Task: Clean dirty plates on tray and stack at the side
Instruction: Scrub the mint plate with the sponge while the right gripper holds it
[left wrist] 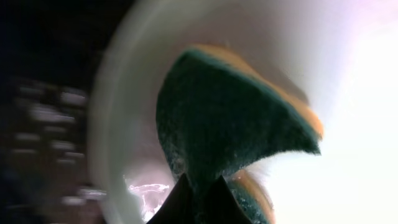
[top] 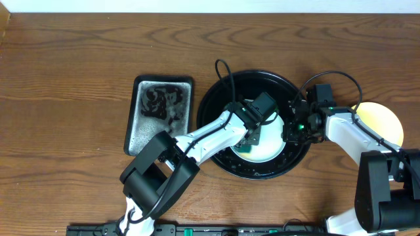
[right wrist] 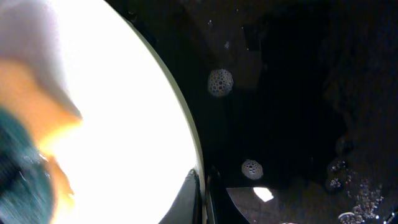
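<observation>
Finished: yellow plate (top: pixel 382 121) lying on the table (top: pixel 65 78) at 3 o'clock of the tray (top: pixel 244 85), outside its rim; no smear to be seen on it from above.
In hand: scrubbing of the pale plate (top: pixel 268 145), lying in the tray toward 5 o'clock.
Left to do: judged as finishing this plate, then moving it over to the yellow one; third plate not made out, perhaps beneath, cannot tell.
Left gripper (left wrist: pixel 198 198): jaws clamped on a sponge (left wrist: pixel 230 118), green face up on the plate.
Right gripper (right wrist: pixel 200 193): jaws pinched on the plate's rim at its 3 o'clock edge, steadying it.
Plate's look: glossy and wet, washed out by glare in both wrist views; no red smear discernible.
Tray's look: wet black floor with small clumps of suds (right wrist: pixel 220 82).
Sponge tray (top: pixel 164 78): at 9 o'clock of the big tray, foamy inside.
</observation>
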